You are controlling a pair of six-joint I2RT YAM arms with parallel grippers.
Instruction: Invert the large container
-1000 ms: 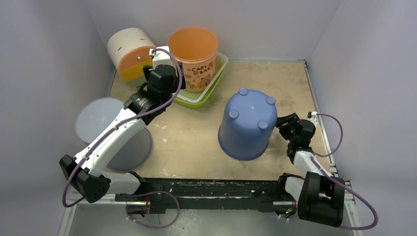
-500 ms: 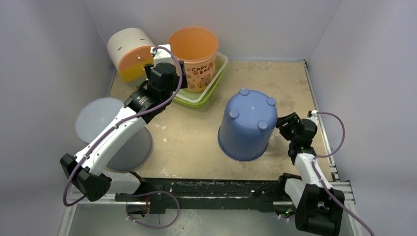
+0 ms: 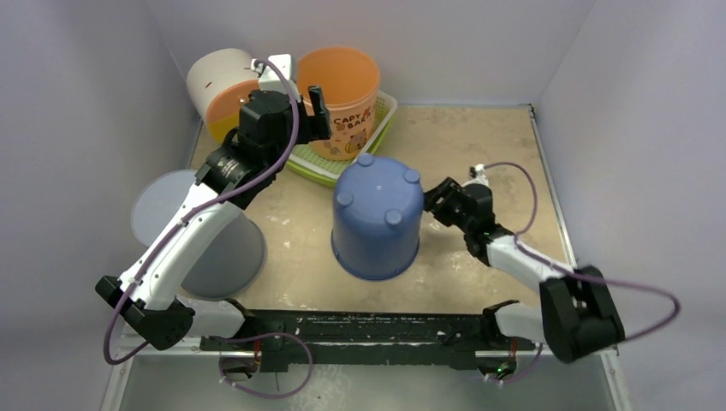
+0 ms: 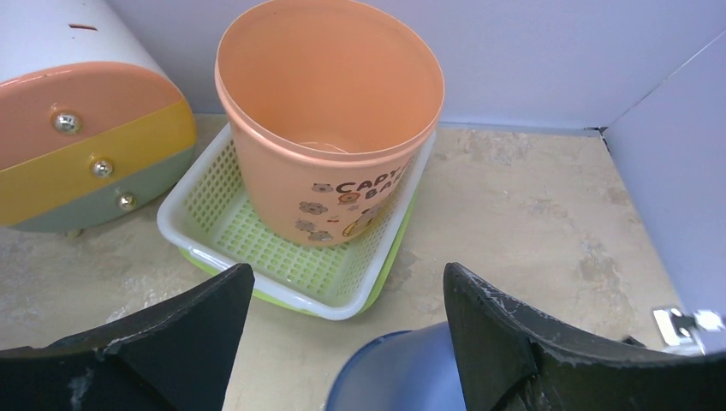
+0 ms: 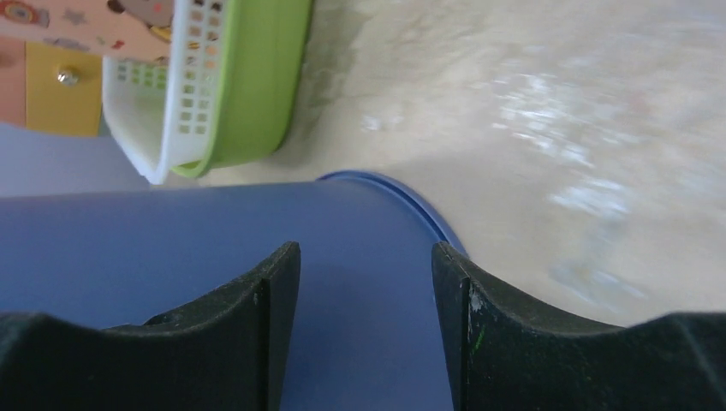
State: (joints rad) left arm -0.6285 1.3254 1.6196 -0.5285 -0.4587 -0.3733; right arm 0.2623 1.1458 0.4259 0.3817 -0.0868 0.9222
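Note:
The large container (image 3: 377,218) is a blue bucket standing mouth down in the middle of the table, its four feet up. My right gripper (image 3: 435,201) sits against its right wall. In the right wrist view the blue wall (image 5: 171,248) fills the space in front of the open right gripper (image 5: 365,257), and nothing is clamped between the fingers. My left gripper (image 3: 312,107) hovers open at the back, beside the orange bucket (image 3: 336,86). In the left wrist view the left gripper (image 4: 347,278) is wide open above the floor, with the blue container's edge (image 4: 402,372) just below it.
The orange bucket (image 4: 330,111) stands in a white and green basket (image 4: 257,248) at the back. A white, orange and yellow drum (image 3: 224,90) lies to its left. A grey bin (image 3: 171,205) sits at the left under my left arm. Walls close in on three sides.
The blue container has slid left toward the table's middle, with my right gripper following against its side. My left gripper has moved up and back toward the orange bucket.

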